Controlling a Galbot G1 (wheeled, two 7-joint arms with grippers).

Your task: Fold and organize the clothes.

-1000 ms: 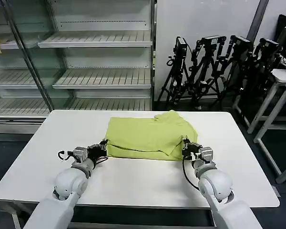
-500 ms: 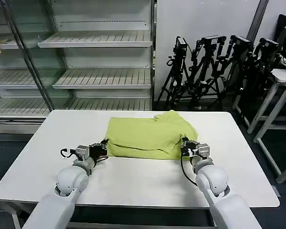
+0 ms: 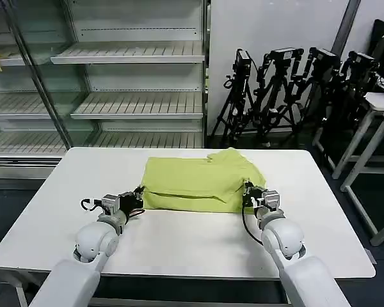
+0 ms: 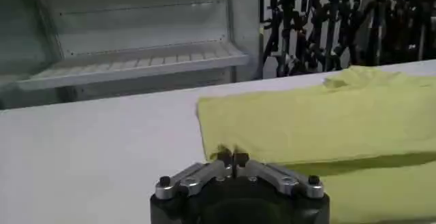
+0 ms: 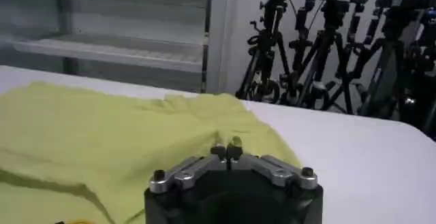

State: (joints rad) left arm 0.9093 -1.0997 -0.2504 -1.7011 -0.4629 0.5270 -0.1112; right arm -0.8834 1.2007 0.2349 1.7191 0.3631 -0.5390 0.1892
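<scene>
The clothes are one lime yellow-green T-shirt (image 3: 201, 182), lying partly folded in the middle of the white table (image 3: 179, 246), plain side up. My left gripper (image 3: 139, 195) is at the shirt's near left corner, its jaws shut on the cloth edge (image 4: 216, 152). My right gripper (image 3: 246, 190) is at the near right corner, shut on a pinched ridge of the fabric (image 5: 225, 137). In the left wrist view the left gripper (image 4: 231, 156) sits against the shirt (image 4: 320, 120). In the right wrist view the right gripper (image 5: 227, 150) rests on the shirt (image 5: 102, 130).
Glass-fronted shelves (image 3: 134, 96) stand behind the table. A row of black tripods (image 3: 294, 89) leans at the back right. More white tables (image 3: 381, 109) stand at the far right. Bare tabletop lies on both sides of the shirt and in front of it.
Both grippers have moved a little away from me, taking the shirt's near edge with them. The right one has shifted more than the left.
</scene>
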